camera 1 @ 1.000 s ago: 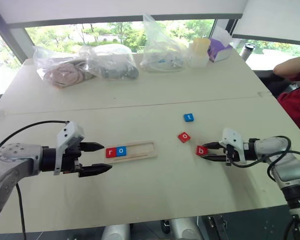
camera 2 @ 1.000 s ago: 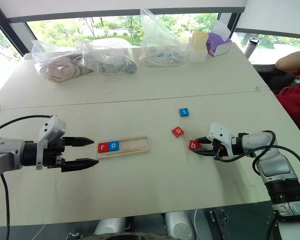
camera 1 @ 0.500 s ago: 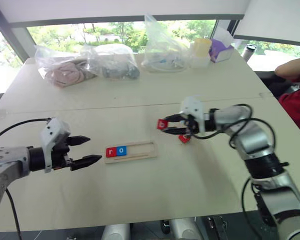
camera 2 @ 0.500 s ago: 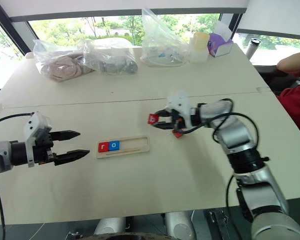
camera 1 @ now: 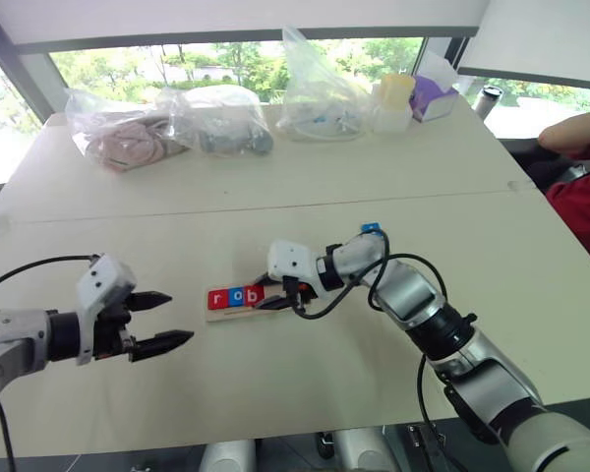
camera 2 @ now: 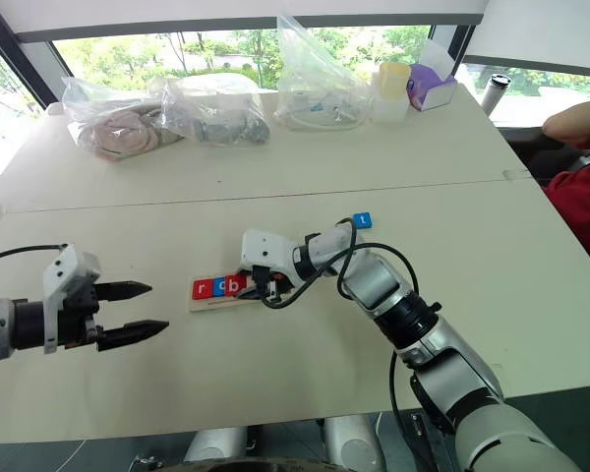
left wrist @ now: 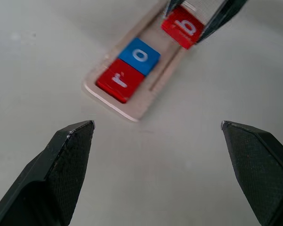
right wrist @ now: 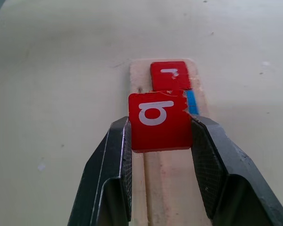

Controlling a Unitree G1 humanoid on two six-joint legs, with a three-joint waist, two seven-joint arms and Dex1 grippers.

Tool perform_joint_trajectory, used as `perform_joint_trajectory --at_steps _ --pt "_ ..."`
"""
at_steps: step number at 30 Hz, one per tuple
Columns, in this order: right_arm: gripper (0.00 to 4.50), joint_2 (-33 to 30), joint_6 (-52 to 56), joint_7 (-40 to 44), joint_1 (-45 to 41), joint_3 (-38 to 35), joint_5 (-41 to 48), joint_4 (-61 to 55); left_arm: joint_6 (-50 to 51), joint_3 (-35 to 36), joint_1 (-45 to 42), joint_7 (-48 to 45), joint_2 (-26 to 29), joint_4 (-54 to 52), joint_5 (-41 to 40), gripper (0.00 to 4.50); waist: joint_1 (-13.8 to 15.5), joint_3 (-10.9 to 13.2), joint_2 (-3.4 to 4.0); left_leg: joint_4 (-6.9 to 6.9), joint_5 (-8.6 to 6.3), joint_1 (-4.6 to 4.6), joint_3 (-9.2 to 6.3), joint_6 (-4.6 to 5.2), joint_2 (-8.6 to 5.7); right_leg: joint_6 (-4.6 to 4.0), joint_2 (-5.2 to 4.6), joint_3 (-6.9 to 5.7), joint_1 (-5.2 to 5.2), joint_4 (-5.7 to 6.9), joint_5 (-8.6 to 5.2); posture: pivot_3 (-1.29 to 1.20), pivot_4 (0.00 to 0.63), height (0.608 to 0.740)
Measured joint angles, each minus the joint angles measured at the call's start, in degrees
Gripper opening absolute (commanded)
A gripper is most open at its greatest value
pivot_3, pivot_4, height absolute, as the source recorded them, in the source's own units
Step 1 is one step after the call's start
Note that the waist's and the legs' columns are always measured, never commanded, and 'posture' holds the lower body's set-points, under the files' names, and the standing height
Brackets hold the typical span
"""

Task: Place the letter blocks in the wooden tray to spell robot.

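Right tool [right wrist: 159,141]: closed on the red b block [right wrist: 159,121], holding it by two opposite edges just over the wooden tray [camera 1: 287,304], beside the two blocks already in it.
Left tool [camera 1: 162,320]: fingers spread apart and empty, hovering above the worktop [camera 1: 305,177] to the left of the tray, pointing toward it.
Tray contents: red r block [left wrist: 120,80] at the left end, blue o block [left wrist: 139,55] touching it.
Loose blocks: blue t block [camera 2: 362,220] lies on the worktop behind the right arm, well apart from the tray.
Far edge of worktop: clear plastic bags [camera 1: 320,93], a cup and a purple box.
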Motion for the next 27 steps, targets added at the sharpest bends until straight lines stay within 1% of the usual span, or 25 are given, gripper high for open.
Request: perform_joint_trajectory --at_steps 7,14,27 --pt "1.17 2.1 -2.2 -0.4 -0.1 1.0 -2.2 5.4 1.0 0.0 -1.1 1.1 0.0 -1.3 -1.5 4.5 -0.1 0.0 0.0 -0.02 0.01 0.0 0.01 -0.02 -0.01 0.01 0.02 0.0 -0.01 0.01 0.03 0.0 0.15 0.74" --pt "1.17 2.9 -4.9 -0.1 -3.0 0.9 -3.2 10.2 0.9 -0.4 -2.2 1.9 -0.6 -1.2 -1.6 4.5 -0.1 0.0 0.0 -0.02 0.01 0.01 0.02 -0.02 -0.01 0.02 0.02 0.0 -0.01 0.02 0.04 0.0 0.15 0.74" --pt "1.17 2.4 -7.1 2.2 -4.2 0.3 -3.3 13.5 0.9 -1.8 -2.6 3.3 -1.9 -1.2 -1.6 4.5 -0.1 0.0 0.0 -0.02 0.01 0.0 0.01 -0.02 -0.02 0.02 0.02 0.0 -0.01 0.02 0.04 0.0 0.15 0.74"
